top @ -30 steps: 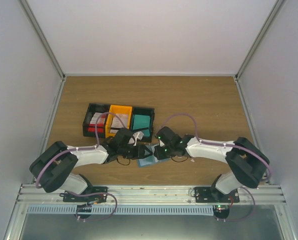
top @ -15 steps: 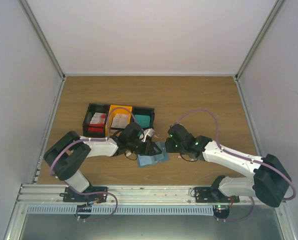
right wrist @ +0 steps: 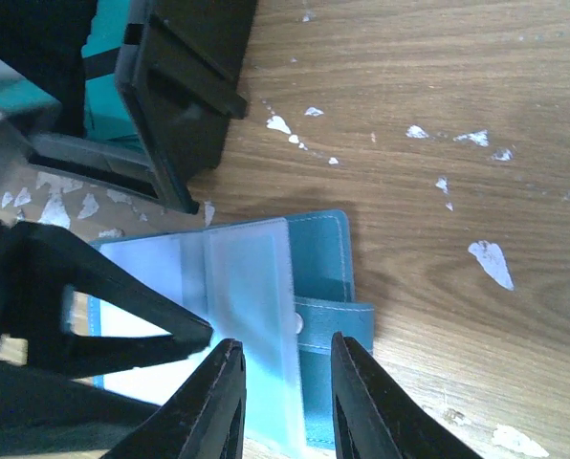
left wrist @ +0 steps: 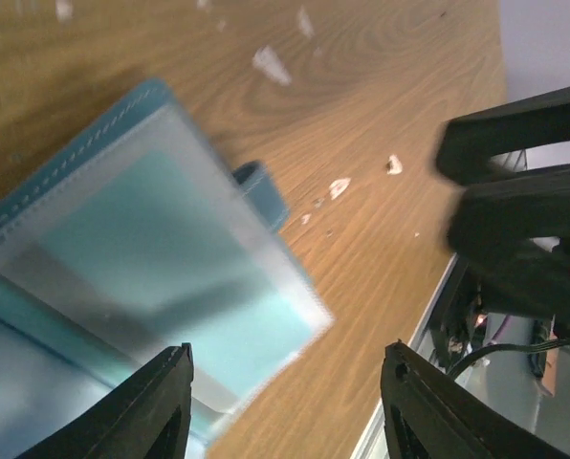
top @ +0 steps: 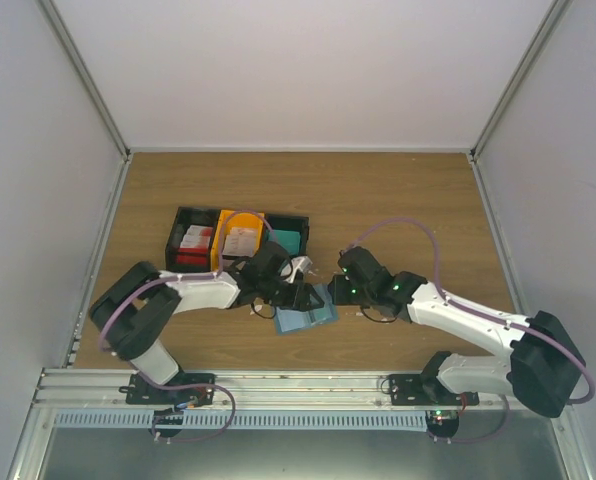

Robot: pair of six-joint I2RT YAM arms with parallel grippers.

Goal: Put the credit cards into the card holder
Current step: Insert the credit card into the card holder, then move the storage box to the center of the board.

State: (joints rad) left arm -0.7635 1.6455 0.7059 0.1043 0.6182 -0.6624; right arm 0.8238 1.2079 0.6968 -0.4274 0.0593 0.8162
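Card holder (top: 305, 318) lay open on the table (top: 408, 200), toward the front edge, directly under both claws. Left claw (left wrist: 285, 406) hung over its clear sleeves. Right claw (right wrist: 283, 402) hung over the snap-tab side. Holder was dusty blue with a stitched rim and frosted plastic pockets. Left claw was about half open, gripping nothing. Right claw gap was narrower, with nothing in it. Behind them stood 3 bins (top: 173, 240), with credit cards (top: 240, 240) in 2.
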